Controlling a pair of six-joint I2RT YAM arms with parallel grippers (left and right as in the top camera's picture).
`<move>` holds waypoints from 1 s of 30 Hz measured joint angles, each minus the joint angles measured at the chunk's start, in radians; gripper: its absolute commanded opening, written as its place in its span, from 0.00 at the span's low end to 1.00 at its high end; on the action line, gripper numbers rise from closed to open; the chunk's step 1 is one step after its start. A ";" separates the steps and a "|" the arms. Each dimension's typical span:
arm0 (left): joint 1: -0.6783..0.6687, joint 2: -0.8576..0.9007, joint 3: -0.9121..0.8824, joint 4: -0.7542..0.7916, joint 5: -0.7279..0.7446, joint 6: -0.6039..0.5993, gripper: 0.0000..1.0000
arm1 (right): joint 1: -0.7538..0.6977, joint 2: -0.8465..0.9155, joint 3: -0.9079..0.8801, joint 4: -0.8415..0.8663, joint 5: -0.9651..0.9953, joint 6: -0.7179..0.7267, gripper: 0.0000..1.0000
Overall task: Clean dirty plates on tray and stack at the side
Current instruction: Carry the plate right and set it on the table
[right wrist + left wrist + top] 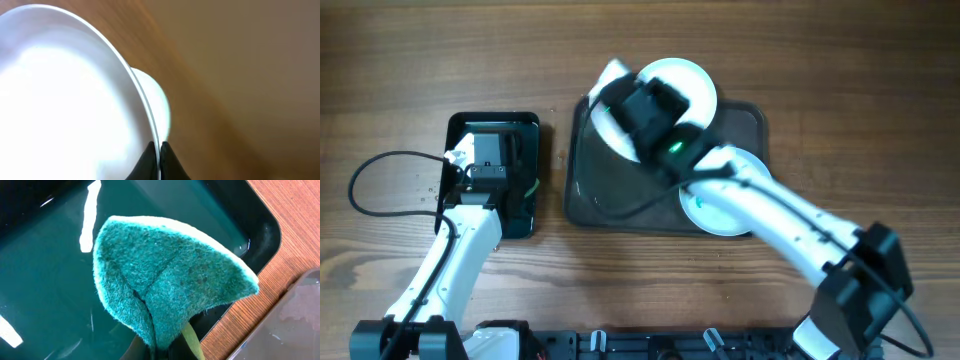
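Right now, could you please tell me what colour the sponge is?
The sponge is teal-green, pale-edged; left wrist view shows it best.

I take this for a robot lab bench, not a kitchen. A white left arm (450,270) and right arm (780,210) rise from a black mounting rail (650,345) at the near edge of a wood-grain table (840,50). A loose black cable (365,180) loops at left. White plates (695,80), a grey tray (750,115) and a black tray (527,130) are staged mid-table.

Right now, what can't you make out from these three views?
- Overhead: the right end effector and its arm cover much of the large dark rectangular tray and the upper two round white plates; any smears there are hidden.
- Right wrist: the held plate is washed out and blurred; cleanliness unclear.
- Left wrist: the green scouring sponge hides the left end effector's fingertips.
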 measured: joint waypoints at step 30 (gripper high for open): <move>0.000 0.000 0.000 -0.007 0.013 0.000 0.04 | -1.102 0.208 -0.001 -0.039 -0.834 0.811 0.04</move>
